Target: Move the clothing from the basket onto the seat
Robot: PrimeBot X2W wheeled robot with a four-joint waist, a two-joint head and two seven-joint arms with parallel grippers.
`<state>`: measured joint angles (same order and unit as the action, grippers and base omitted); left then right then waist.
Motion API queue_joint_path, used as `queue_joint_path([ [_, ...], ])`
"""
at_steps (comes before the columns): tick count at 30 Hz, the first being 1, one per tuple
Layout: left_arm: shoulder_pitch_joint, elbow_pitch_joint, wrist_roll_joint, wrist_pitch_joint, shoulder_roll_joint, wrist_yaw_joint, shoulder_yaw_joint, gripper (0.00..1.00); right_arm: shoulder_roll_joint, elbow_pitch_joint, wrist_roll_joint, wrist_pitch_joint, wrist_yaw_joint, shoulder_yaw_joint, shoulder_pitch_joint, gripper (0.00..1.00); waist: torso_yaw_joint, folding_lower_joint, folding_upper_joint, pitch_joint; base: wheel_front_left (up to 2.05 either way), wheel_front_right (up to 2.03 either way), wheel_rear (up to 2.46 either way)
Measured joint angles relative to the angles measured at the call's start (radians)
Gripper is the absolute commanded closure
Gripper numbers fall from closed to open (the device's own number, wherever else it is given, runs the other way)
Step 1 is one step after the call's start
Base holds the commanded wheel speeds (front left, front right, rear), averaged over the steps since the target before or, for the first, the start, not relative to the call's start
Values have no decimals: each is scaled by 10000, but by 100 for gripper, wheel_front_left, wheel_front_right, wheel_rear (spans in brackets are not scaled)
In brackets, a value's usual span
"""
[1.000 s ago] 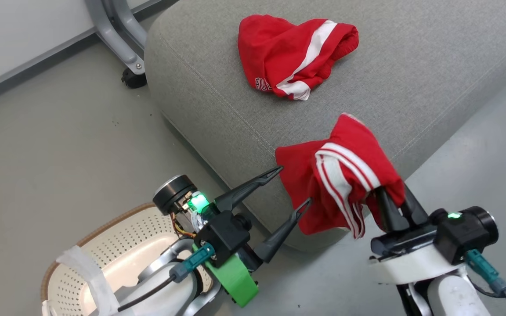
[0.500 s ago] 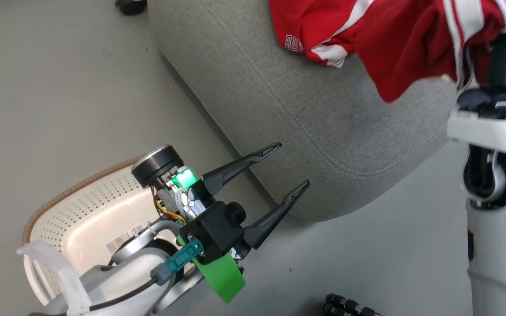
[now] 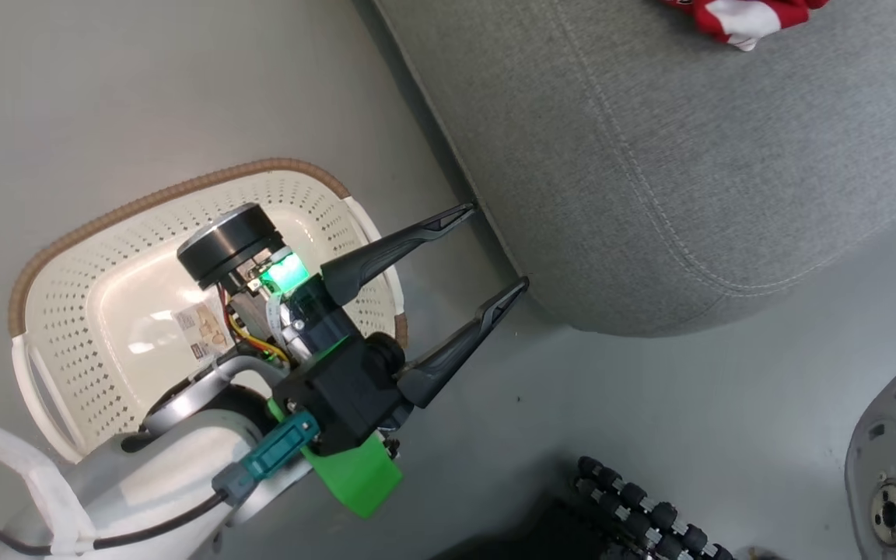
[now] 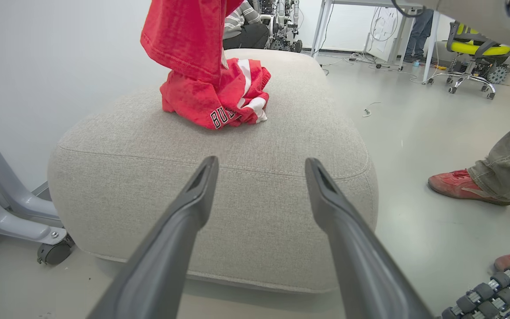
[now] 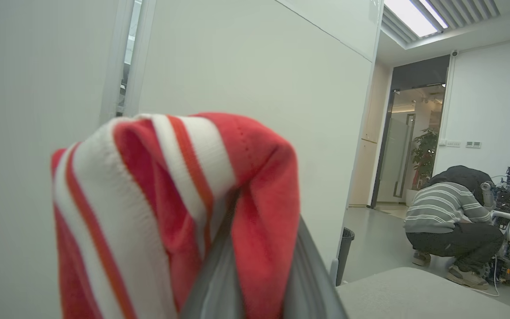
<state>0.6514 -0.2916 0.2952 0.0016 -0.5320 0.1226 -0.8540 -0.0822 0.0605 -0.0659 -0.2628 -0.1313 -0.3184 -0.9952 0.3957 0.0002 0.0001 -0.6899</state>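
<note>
The robot's left hand (image 3: 495,246) hangs above the floor with its two dark fingers spread well apart and nothing between them, tips pointing at the lower side of the seat (image 3: 650,155). The arm behind it sits over the basket (image 3: 145,204), which stands on the floor just beside the seat, label sticker (image 3: 203,330) showing on its bottom. From the left wrist view the left hand (image 4: 260,163) looks straight at the grey seat (image 4: 259,212), and one red garment (image 4: 219,102) lies bunched up on top of the cushion with white lettering facing out. In the head view just a red-and-white scrap of it (image 3: 736,15) peeks in at the top edge. The other garment (image 4: 184,35) dangles from above, its lower hem right at the bunched one; can't tell if they touch. The right wrist view has the right hand (image 5: 255,266) clamped on that striped garment (image 5: 171,186), the fabric draped over both fingers and pinched between them. Off to the side there's a person's red shoe (image 4: 458,186) on the floor, plus someone crouching in a striped top (image 5: 450,217) in the background.
</note>
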Motion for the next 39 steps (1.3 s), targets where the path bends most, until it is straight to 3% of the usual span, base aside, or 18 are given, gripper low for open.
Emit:
queue_joint_path([
  [9,159,-117,-79,-77,-198,2,2,0,-100,1540,245,0,2,-1103,422,100,-459,0,0,-991,0,0,0],
  [14,252,-123,-102,-29,-198,2,-82,0,157,2895,209,0,0,-1024,836,100,-522,-1,0,-1191,0,0,0],
  [19,264,-27,-90,-33,-224,-54,-82,0,272,3114,219,0,0,-928,949,100,-488,0,0,-1057,0,0,0],
  [20,259,25,-73,-69,-217,-86,-84,0,307,3095,180,0,0,-936,1026,93,-490,0,0,-1007,0,0,0],
  [21,245,81,-61,-140,-198,-102,-71,0,328,3033,127,0,0,-965,1158,57,-497,-1,0,-932,0,0,0],
  [22,223,169,-35,-247,-173,-155,-75,0,318,2964,-128,0,0,-951,1313,1,-508,-1,0,-842,0,0,0],
  [31,-513,1212,372,-1223,428,-616,-105,0,322,1386,-533,0,0,-458,3471,0,-793,-2,0,321,0,0,0],
  [39,-1709,2930,1756,-2065,1446,-1546,531,0,336,1501,-355,0,0,1346,5466,0,-1283,-3,0,1802,0,0,0],
])
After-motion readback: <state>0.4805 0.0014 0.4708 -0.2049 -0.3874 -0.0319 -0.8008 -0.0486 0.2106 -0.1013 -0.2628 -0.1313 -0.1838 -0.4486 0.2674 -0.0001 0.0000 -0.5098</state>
